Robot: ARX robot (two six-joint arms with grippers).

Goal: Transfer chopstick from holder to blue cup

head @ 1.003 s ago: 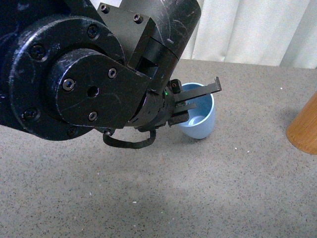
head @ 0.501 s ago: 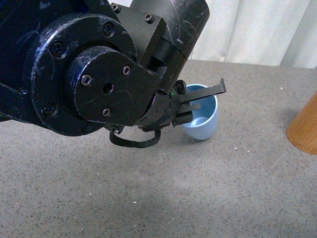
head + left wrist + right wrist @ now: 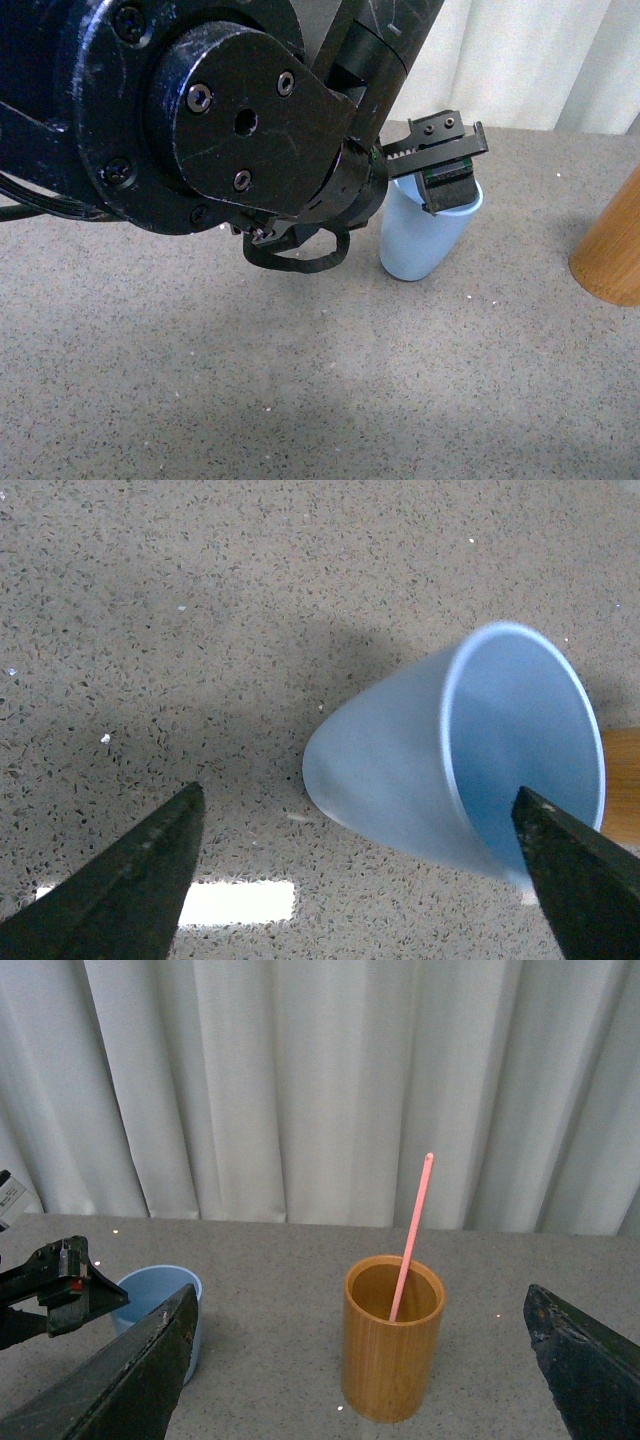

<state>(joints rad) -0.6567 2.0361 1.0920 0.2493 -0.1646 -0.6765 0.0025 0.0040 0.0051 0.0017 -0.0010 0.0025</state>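
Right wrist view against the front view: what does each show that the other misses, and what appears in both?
Only the right wrist view shows the pink chopstick standing in the wooden holder, seen whole, and the right gripper, its fingers wide apart. Only the front view shows the left arm's big black joint up close. Both show the blue cup, the left gripper by its rim, the grey table and the white curtain; the front view catches just an edge of the holder.

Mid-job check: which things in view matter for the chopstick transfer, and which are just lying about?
For the job: pink chopstick, wooden holder, blue cup, left claw, right claw.
Just there: table, curtain.
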